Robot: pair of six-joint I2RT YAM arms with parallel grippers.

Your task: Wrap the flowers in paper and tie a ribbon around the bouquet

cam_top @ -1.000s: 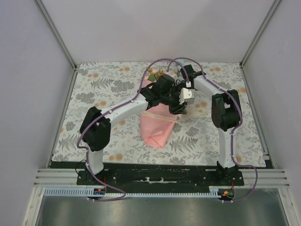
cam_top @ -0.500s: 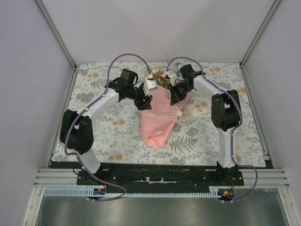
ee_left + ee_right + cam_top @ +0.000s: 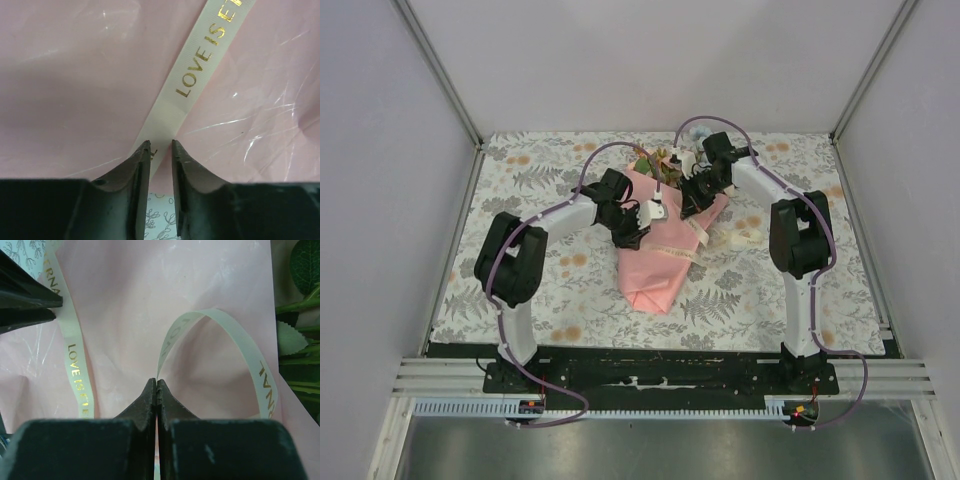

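Straddling ribbon [image 3: 192, 82] end: left gripper [image 3: 161, 145], 2 jaws part-open, not pinching (tablecloth [image 3: 161, 222] shows through gap). Ribbon's long axis runs from jaws toward upper right of frame, flat on paper [image 3: 75, 75]. Right gripper [image 3: 157, 382] clenched on ribbon's looped end.
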